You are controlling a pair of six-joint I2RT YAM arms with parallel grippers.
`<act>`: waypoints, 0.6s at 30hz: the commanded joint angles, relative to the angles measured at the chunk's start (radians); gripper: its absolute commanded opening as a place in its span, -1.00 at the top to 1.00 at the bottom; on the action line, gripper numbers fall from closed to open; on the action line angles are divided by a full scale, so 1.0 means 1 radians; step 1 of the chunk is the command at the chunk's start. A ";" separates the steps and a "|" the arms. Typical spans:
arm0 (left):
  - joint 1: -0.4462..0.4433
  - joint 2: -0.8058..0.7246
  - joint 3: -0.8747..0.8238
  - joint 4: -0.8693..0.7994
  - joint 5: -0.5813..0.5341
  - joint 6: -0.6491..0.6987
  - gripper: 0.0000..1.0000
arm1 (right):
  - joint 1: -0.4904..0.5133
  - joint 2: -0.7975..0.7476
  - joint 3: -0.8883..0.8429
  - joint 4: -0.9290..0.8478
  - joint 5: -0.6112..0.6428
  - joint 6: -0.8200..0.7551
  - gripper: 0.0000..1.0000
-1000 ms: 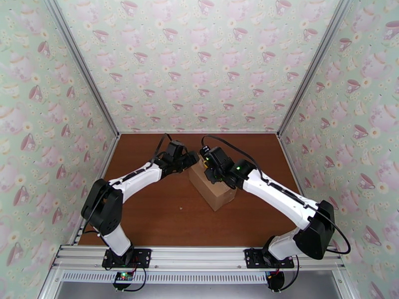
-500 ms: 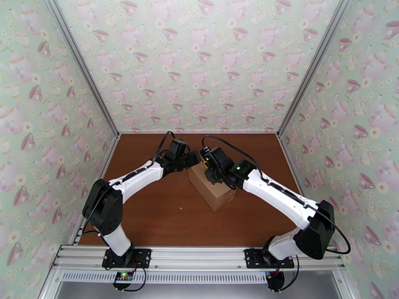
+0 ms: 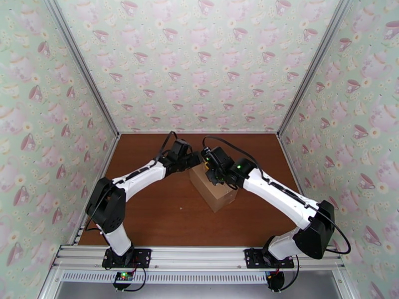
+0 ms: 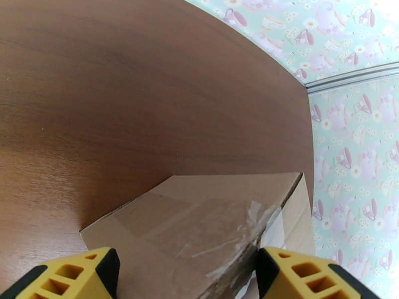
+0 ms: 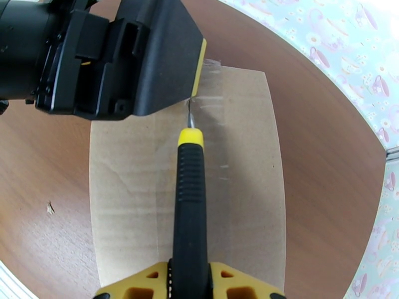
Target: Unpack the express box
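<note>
**Knife tip on the taped seam of a closed express box, second arm at the box's end**

A brown wooden bench (image 3: 149,215) carries one closed cardboard express box (image 3: 214,193). It sits near the middle of the bench, somewhat closer to the far edge, and is turned at an angle to the edges. Clear tape (image 4: 219,225) runs along its top seam and down one end.

The left pincer (image 4: 187,275) is spread wide, and the far-left end of the box lies between its yellow fingers (image 4: 75,277). Whether the pads press the cardboard cannot be told.

The right pincer (image 5: 189,280) is clamped on the black handle of a craft knife (image 5: 189,205). The knife lies along the top of the box, with its thin blade (image 5: 189,118) touching the tape just beside the left pincer's finger. A small crumb (image 5: 50,209) lies on the bench near the box.

The likely risks:
- The blade may strike the left finger, because the two are so close.
- If the left pincer is not bracing the box, the pull of the cut may drag it across the bench.
- Too much downward force could push the blade through the flaps into whatever is inside.
- A tilted blade could wander off the seam.
</note>
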 commanded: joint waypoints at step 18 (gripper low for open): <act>0.009 0.044 0.014 -0.062 -0.089 0.004 -0.54 | 0.006 0.018 0.025 -0.253 -0.043 0.058 1.00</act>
